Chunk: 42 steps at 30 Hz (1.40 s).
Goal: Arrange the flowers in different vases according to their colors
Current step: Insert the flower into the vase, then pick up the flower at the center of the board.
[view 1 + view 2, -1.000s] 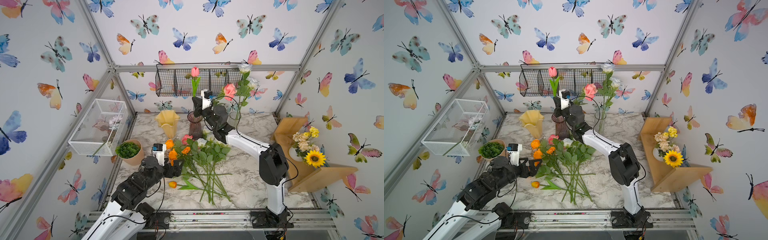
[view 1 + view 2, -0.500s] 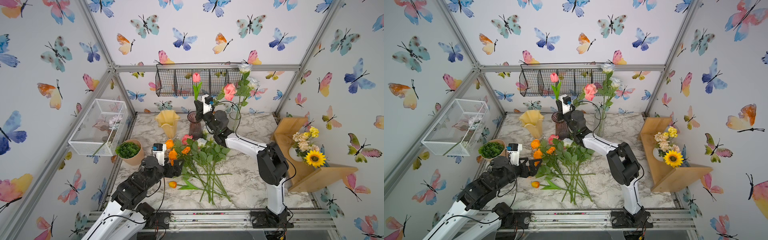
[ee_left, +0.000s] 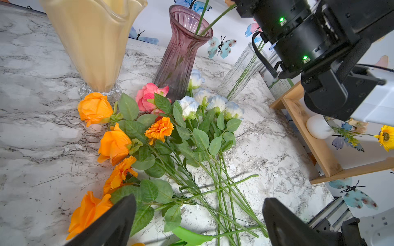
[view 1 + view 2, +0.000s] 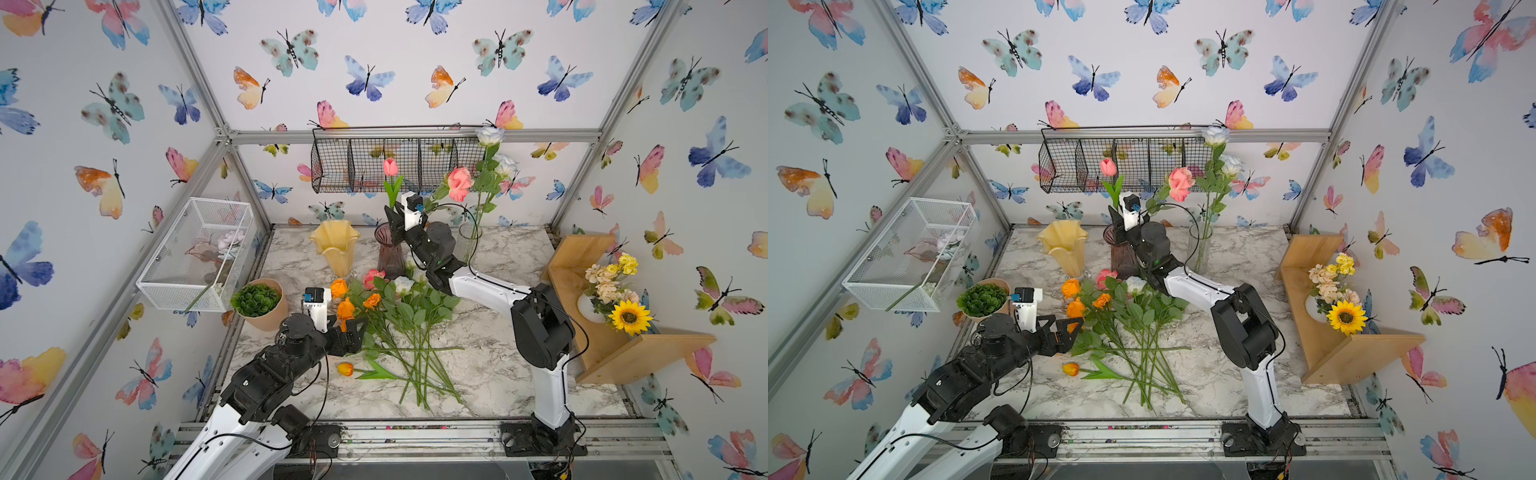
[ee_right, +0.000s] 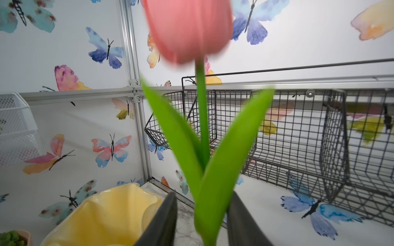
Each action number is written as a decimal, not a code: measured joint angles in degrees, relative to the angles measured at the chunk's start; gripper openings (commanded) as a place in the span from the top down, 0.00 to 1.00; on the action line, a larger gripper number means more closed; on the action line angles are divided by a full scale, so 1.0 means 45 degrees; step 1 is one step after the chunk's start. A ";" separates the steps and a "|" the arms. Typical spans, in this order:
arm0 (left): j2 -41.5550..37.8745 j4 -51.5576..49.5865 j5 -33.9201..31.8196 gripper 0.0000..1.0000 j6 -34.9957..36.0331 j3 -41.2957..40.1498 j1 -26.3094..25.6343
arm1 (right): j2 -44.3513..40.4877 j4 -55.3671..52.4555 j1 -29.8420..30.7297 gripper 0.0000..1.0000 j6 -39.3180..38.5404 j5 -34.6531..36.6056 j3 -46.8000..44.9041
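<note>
Left tool (image 3: 198, 201) spread wide above flowers (image 3: 170, 138), right tool (image 5: 202, 194) parted around pink tulip (image 5: 187, 27)

Twin tabletop machines: white-linked, black-jointed left robot arm (image 4: 266, 376) and right robot arm (image 4: 486, 291) trail black cables (image 4: 469, 210); green indicator lights (image 3: 281, 19) glow on the right's wrist housing.

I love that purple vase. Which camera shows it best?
The left wrist view: the purple vase is close and nearly whole, two stems inside. In both top views it is small, partly behind the right arm. The right wrist view misses it.
</note>
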 measured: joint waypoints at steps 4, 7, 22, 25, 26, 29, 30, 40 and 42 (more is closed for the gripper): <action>0.0010 0.0005 0.0000 0.01 0.0000 -0.0005 0.0015 | -0.0189 -0.0840 0.0063 0.44 0.0039 0.0160 -0.0243; 0.0010 0.0005 0.0005 0.01 0.0000 -0.0005 0.0024 | -0.0733 -0.2137 0.0126 0.43 0.0282 0.0253 -0.0253; 0.0010 0.0015 0.0005 0.01 0.0000 -0.0019 0.0024 | -0.7893 -1.1142 0.0189 0.44 0.4308 0.0243 -0.1511; 0.0010 0.0024 0.0005 0.01 0.0000 -0.0019 0.0024 | -0.8709 -1.2716 0.0189 0.47 0.4920 0.0194 -0.2501; 0.0019 0.0029 0.0005 0.01 0.0000 -0.0019 0.0024 | -0.8850 -1.3148 0.0189 0.49 0.5110 0.0058 -0.2968; 0.0083 0.0087 0.0005 0.01 0.0000 -0.0019 0.0024 | -0.8811 -1.4173 0.0185 0.54 0.5620 -0.0704 -0.4362; 0.0121 0.0102 0.0005 0.01 0.0000 -0.0019 0.0024 | -0.8665 -1.4450 0.0189 0.56 0.5761 -0.1054 -0.4818; 0.0335 0.0102 0.0010 0.01 0.0005 -0.0019 0.0024 | -0.5202 -1.5713 0.0413 0.69 0.6198 -0.3147 -0.4697; 0.0345 0.0102 0.0010 0.01 0.0005 -0.0019 0.0024 | -0.4469 -1.5713 0.0593 0.72 0.6154 -0.3215 -0.4260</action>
